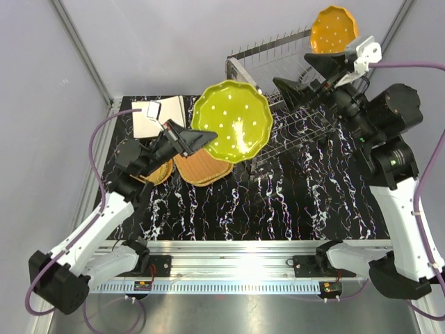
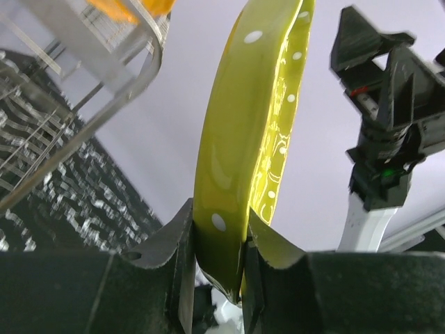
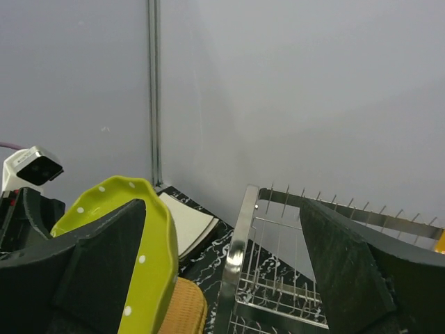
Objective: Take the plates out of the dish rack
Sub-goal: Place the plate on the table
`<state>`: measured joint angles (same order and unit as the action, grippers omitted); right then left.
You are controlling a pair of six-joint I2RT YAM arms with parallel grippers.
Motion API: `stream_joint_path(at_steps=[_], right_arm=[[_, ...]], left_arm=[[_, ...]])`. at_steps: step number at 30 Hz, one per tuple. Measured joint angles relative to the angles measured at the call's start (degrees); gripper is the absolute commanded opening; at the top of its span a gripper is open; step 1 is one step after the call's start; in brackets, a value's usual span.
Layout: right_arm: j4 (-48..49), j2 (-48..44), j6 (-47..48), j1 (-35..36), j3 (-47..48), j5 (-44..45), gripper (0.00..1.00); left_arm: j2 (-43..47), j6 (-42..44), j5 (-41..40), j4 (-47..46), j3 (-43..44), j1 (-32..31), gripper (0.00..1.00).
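Green plate (image 1: 233, 118), scalloped and glossy, sits pinched in left claw (image 1: 206, 136); right claw (image 1: 292, 69) gapes empty.

You can't see the whole of the woven orange-tan plates (image 1: 201, 170): the raised scalloped green dotted plate (image 1: 231, 122) covers their far side and the left end of the silver wire dish rack (image 1: 306, 132). In your left wrist view that rack is blurred, and the top edge cuts off the scalloped orange dotted plate (image 2: 132, 7).

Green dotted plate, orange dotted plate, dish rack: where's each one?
Green dotted plate (image 1: 233, 122): top external view, middle of its face.
Orange dotted plate (image 1: 334, 29): top external view, middle of its face.
Dish rack (image 1: 299, 125): top external view, lower tier wires.
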<state>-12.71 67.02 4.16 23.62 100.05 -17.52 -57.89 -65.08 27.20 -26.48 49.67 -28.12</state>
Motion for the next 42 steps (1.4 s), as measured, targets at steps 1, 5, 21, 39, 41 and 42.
stream_joint_path(at_steps=[1, 5, 21, 39, 41, 42], right_arm=[[-0.6, -1.0, 1.0, 0.0, -0.6, 0.1, 1.00], [-2.6, -4.2, 4.6, -0.7, -2.5, 1.6, 1.00], [-3.8, -8.0, 3.3, -9.6, -14.1, 7.1, 1.00], [-3.6, -9.4, 0.7, -11.8, -17.1, 7.6, 1.00], [-3.7, -9.7, 0.5, -11.9, -17.6, 7.6, 1.00], [-3.7, -9.8, 0.3, -12.0, -17.8, 7.6, 1.00]], left_arm=[[1.6, 0.6, 0.5, 1.2, -1.4, 0.0, 0.00], [6.4, 2.9, 3.5, 5.0, -7.0, 0.1, 0.00], [-3.2, 16.9, 13.8, 17.8, -16.5, -2.7, 0.00], [-35.6, 22.9, 11.6, 14.8, -9.8, -12.2, 0.05], [-36.8, 22.7, 11.0, 14.3, -9.5, -12.3, 0.09], [-37.5, 22.5, 11.0, 13.9, -9.4, -12.3, 0.14]])
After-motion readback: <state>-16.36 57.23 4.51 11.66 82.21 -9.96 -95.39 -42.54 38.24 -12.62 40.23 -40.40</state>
